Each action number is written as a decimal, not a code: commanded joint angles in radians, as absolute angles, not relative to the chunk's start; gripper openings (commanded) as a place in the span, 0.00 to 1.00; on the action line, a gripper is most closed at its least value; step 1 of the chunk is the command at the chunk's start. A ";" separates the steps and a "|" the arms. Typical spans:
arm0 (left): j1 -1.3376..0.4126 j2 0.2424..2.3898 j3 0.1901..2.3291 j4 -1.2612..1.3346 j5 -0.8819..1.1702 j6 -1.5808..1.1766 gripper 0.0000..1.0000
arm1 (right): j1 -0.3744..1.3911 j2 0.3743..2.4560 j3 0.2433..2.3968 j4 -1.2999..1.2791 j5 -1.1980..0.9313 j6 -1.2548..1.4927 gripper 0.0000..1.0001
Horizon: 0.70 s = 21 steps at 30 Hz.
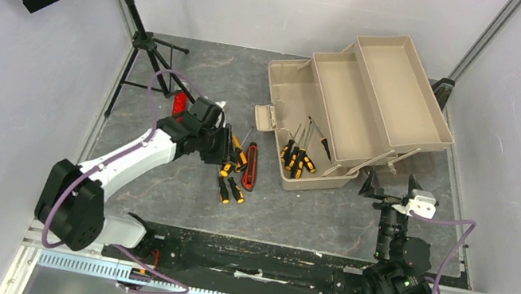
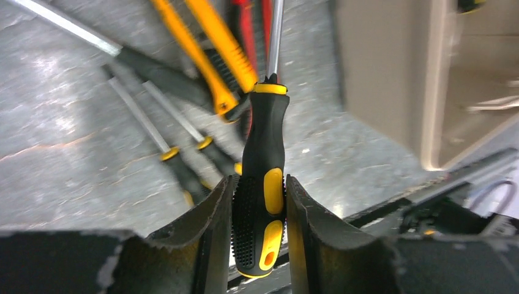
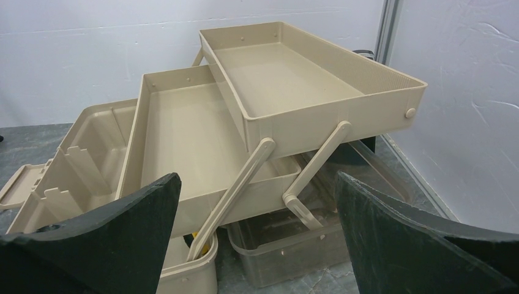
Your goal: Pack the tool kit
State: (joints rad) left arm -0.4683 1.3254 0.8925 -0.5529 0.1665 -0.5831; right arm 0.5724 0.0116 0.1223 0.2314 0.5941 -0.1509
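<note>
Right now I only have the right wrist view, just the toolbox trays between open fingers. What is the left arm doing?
Observer: The left gripper is shut on a screwdriver, holding it by the handle.
Operator: Are any tools loose on the table?
Observer: Yes, other screwdrivers and a red knife lie to the left of the toolbox.
Operator: Is anything packed yet?
Observer: Yes, several screwdrivers lie in the bottom compartment.
</note>
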 commanded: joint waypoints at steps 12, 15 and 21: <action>-0.632 1.420 1.152 -0.232 0.251 -0.908 0.08 | 0.578 -0.032 0.123 0.270 0.611 -0.159 0.98; -0.657 1.433 1.172 -0.229 0.206 -0.926 0.07 | 0.578 -0.034 0.123 0.267 0.617 -0.160 0.98; -0.698 1.486 1.185 -0.202 0.062 -0.987 0.07 | 0.578 -0.035 0.118 0.275 0.609 -0.159 0.98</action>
State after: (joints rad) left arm -0.6743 1.4502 1.1316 -0.2806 0.1726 -0.9031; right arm 0.5724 0.0116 0.1215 0.2317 0.6029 -0.1509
